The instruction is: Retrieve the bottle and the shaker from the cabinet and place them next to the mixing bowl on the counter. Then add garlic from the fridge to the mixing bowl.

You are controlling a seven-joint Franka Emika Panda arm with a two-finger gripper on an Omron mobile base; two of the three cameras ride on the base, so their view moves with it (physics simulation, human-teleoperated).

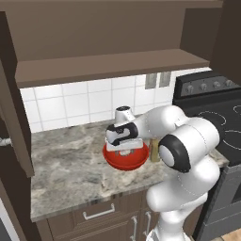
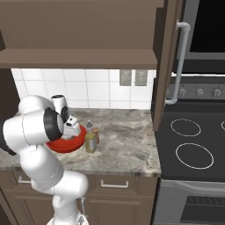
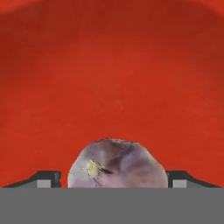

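Note:
The red mixing bowl (image 1: 126,161) (image 2: 66,144) (image 3: 112,65) sits on the counter. My gripper (image 1: 124,151) (image 2: 70,133) (image 3: 113,177) points down into it. A pale purple-grey garlic (image 3: 118,164) lies between the fingertips (image 3: 46,178), which stand wide apart on either side, with a slim gap on the left. The jaws look open. A yellowish bottle (image 2: 91,139) (image 1: 154,153) stands just right of the bowl. A reddish sliver behind it may be the shaker (image 2: 96,136); I cannot tell for sure.
The wall cabinet (image 1: 113,66) hangs open above the counter, one door (image 1: 14,127) swung out at the left and one door (image 2: 165,66) at the right. A black stove (image 2: 193,140) adjoins the marble counter (image 1: 66,164) on the right.

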